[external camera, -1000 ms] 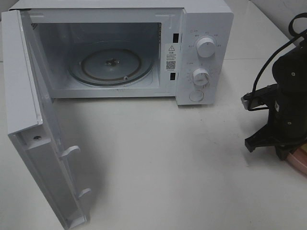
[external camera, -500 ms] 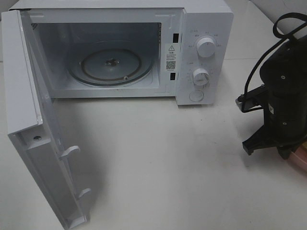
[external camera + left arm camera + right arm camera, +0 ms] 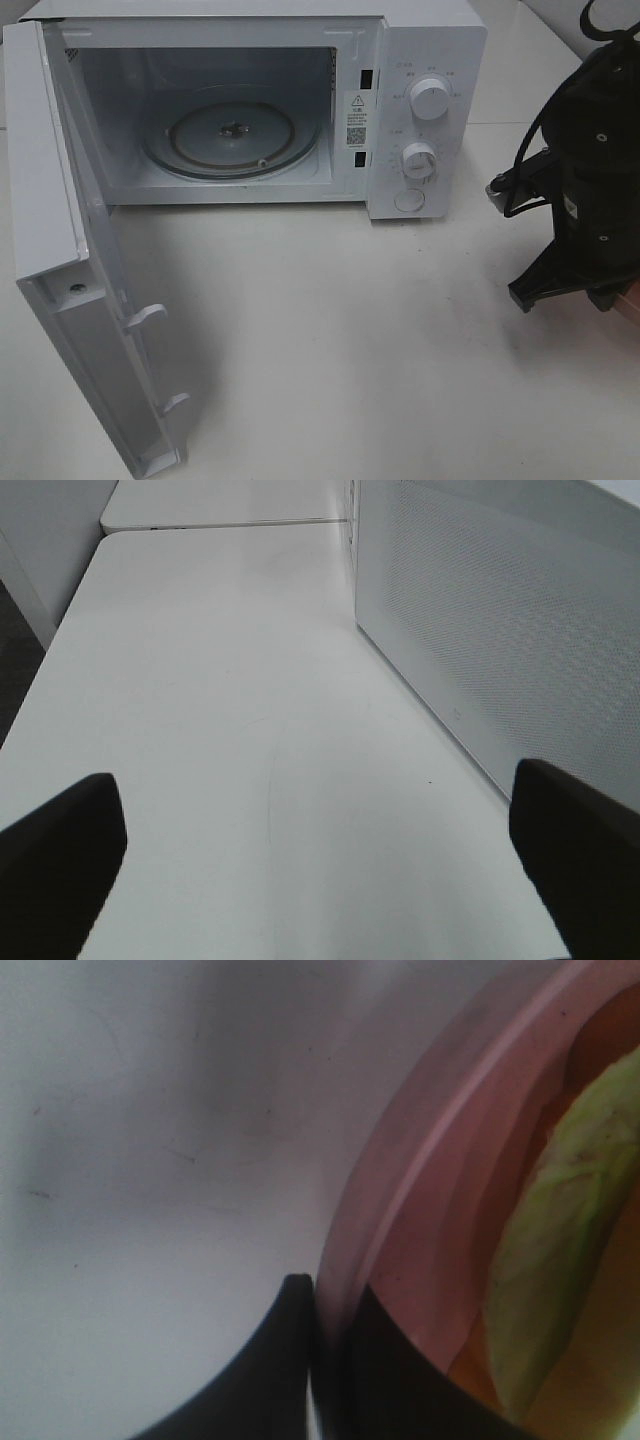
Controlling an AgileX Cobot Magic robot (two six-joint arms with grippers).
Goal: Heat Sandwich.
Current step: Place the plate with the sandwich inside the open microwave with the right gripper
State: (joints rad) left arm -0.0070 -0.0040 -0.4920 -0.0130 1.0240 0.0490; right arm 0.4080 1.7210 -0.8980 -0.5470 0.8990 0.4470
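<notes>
Overhead view: a white microwave (image 3: 420, 60) sat at the back of a pale table (image 3: 350, 330), its door (image 3: 60, 250) swung wide open to the left. Only the glass turntable (image 3: 230, 135) lay inside, nothing on it. At the far right edge, the black right arm (image 3: 590, 200) hung over a sliver of plate (image 3: 632, 300), pink. Right wrist view, close up: the right gripper (image 3: 325, 1305) had its 2 jaws pressed nearly together, pinching the plate (image 3: 420, 1160) at its rim. The sandwich (image 3: 555, 1260) lay on that plate, just inside the rim from the jaws, green filling showing; its long axis couldn't be told. The open oven lay well apart to the left of the plate, approx. across the table, so the right arm was much nearer. Left wrist view: the left gripper (image 3: 320, 855) hovered with jaws spread wide, holding nothing, beside a white dotted panel (image 3: 500, 640), prob. the oven.
</notes>
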